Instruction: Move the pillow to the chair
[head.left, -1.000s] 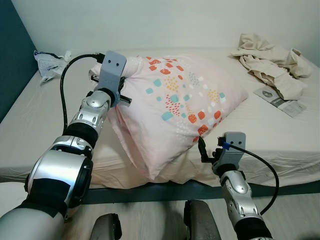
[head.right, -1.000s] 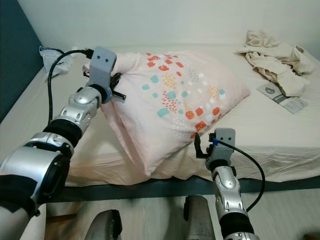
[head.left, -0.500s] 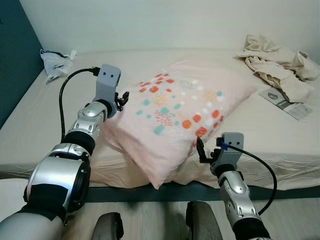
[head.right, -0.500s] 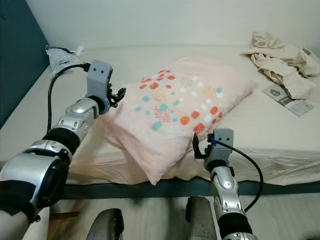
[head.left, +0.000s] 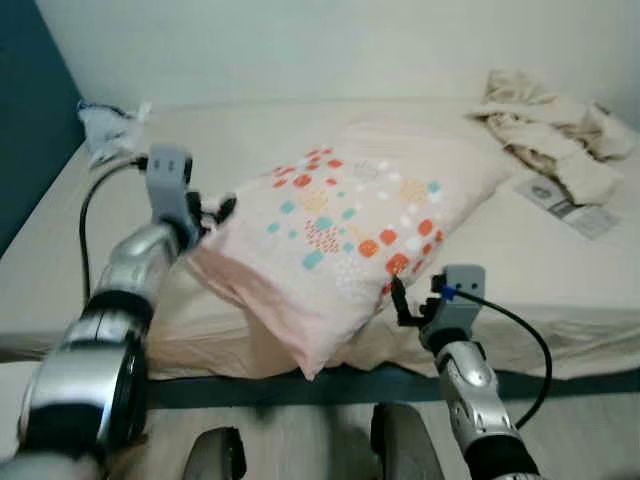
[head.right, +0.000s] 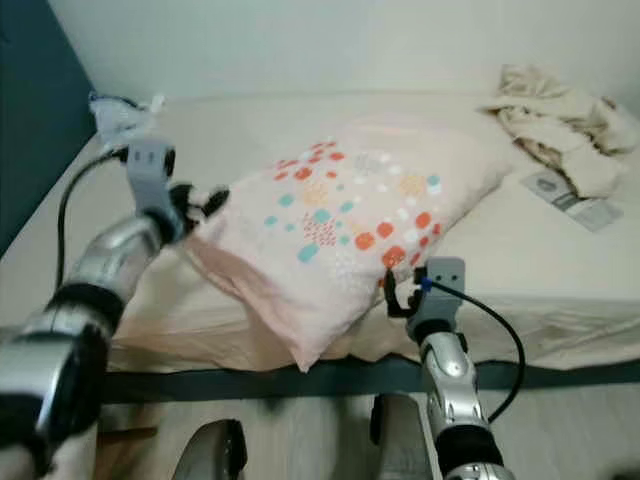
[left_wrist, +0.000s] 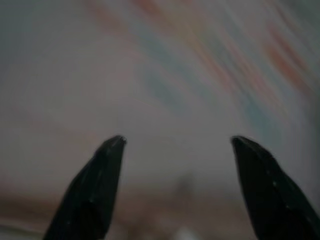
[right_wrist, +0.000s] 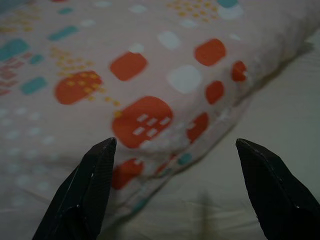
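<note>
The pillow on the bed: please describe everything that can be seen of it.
The pillow is large and soft, in pale pink fabric printed with orange, teal, white and yellow patches. It lies flat and slanted on the bed, one corner hanging over the near edge. The left gripper, fingers apart, is at its left edge; the right gripper, also open, is by its near right side.

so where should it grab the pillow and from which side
Probably by two opposite edges at once. The pillow lies flat and slack on the bed, one corner hanging over the near edge, so a one-point pinch would likely let it sag. The left gripper is open at its left edge, the right gripper open at the near right edge; each could close on the seam there.
</note>
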